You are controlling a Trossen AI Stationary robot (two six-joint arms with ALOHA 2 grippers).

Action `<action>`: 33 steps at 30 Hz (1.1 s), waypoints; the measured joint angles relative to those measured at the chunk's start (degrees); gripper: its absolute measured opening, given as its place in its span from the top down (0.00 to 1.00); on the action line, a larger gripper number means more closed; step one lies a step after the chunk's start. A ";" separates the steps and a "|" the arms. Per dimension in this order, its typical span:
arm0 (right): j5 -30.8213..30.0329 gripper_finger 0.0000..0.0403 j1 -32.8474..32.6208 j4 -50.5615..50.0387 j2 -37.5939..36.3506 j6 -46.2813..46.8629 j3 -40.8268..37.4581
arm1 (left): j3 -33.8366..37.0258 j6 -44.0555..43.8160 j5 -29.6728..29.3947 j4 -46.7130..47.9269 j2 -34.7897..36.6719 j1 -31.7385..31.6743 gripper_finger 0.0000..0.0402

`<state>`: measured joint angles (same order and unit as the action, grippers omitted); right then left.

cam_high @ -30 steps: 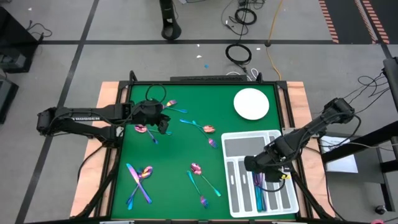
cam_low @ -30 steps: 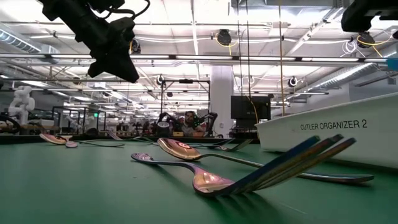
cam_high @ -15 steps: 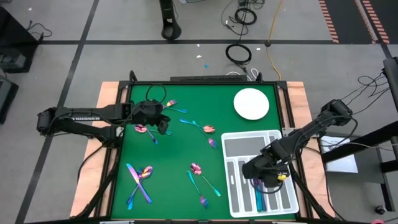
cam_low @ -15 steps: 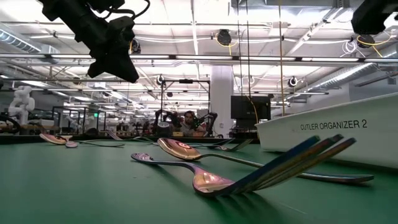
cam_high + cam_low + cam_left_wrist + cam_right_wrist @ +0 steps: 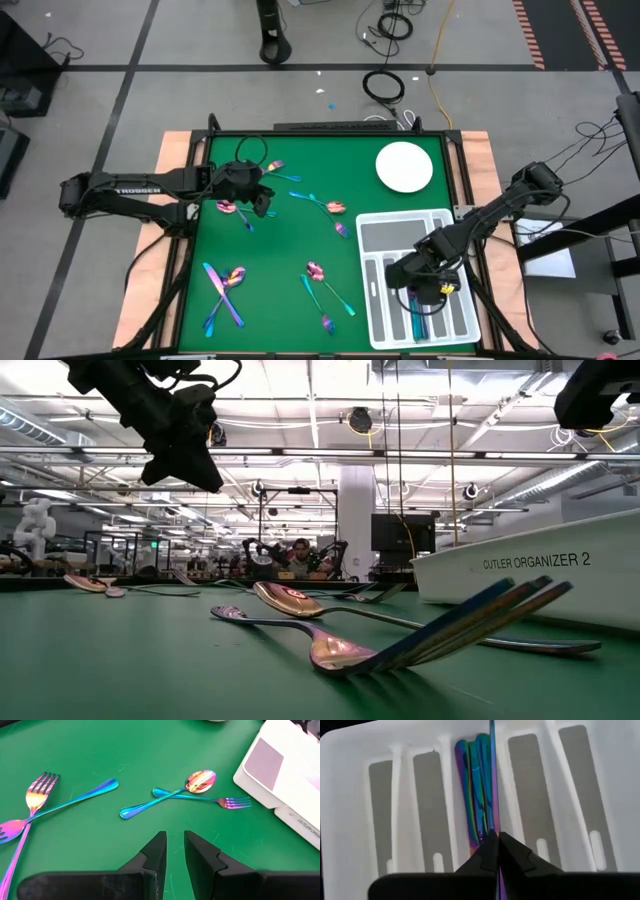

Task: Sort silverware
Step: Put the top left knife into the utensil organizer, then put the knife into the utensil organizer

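The right tool (image 5: 493,851) is clenched on a thin iridescent piece (image 5: 492,780), seen edge-on, so its type cannot be told. The tool hangs over the middle of the white tray (image 5: 376,310) at the table's near right; the held piece lies along the compartment that already holds several iridescent pieces (image 5: 474,785). The compartments to either side show bare grey liners.

The left tool (image 5: 173,851) hovers over the green table (image 5: 280,250) at the far left, its fingers (image 5: 156,851) a narrow gap apart and grasping nothing. Ahead of it lie a spoon (image 5: 172,794) crossed with a fork (image 5: 210,800), and a second fork (image 5: 35,795) crossed with other pieces.

More silverware lies loose on the table: a crossed group (image 5: 224,292) at near left and a group (image 5: 325,290) near the tray. A white plate (image 5: 404,167) sits beyond the tray.
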<state>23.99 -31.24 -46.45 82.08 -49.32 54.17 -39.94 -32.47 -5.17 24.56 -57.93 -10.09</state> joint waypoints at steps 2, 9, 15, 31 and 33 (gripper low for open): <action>0.02 0.99 0.00 0.03 0.00 0.39 0.00 | 0.00 0.00 0.00 -0.01 -0.02 0.00 0.83; 0.03 0.93 0.00 -0.23 0.00 0.64 0.00 | 0.00 -0.04 0.02 -0.02 -0.01 -0.01 0.83; 0.00 0.88 0.00 -0.27 0.00 0.30 0.02 | -0.02 -0.11 0.02 -0.04 -0.02 0.00 0.83; -13.16 0.85 1.37 -0.93 0.00 6.18 4.44 | -0.02 -1.47 8.86 2.78 0.00 0.00 0.83; -13.14 0.85 2.38 -0.69 0.00 8.81 4.46 | -0.02 -2.99 10.58 4.16 -0.01 0.08 0.83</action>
<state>10.84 -28.87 -47.13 82.08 -40.50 58.63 -39.97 -35.46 5.41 28.72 -57.94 -10.01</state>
